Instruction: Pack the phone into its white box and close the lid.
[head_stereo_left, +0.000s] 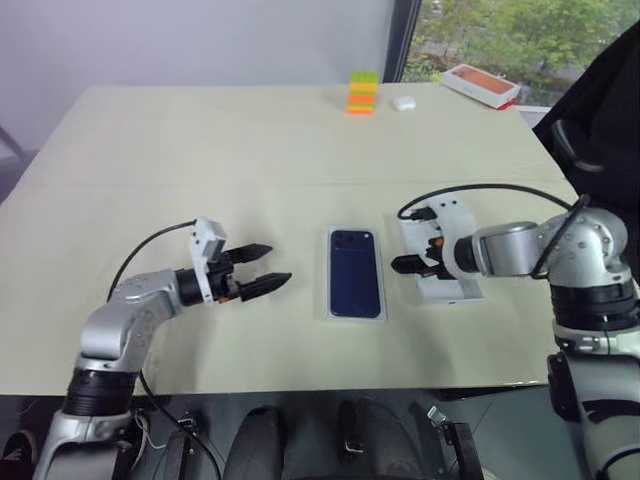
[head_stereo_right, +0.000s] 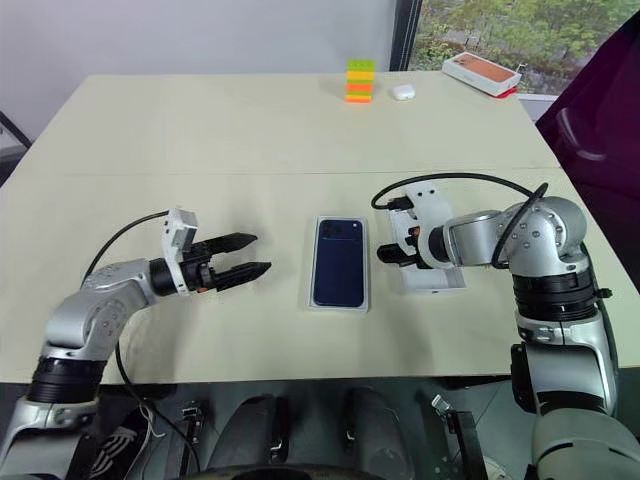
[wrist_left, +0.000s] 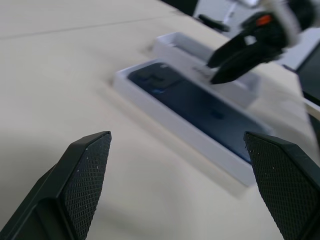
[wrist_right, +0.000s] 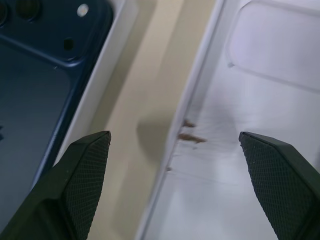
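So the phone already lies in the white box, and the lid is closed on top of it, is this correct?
Not quite. The phone does lie in the white box, but the lid is not on it: it lies open beside the box, under the open right gripper. The right eye view shows this.

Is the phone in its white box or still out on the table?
In. The phone lies flat inside the white box, whose rim frames it; no lid covers it.
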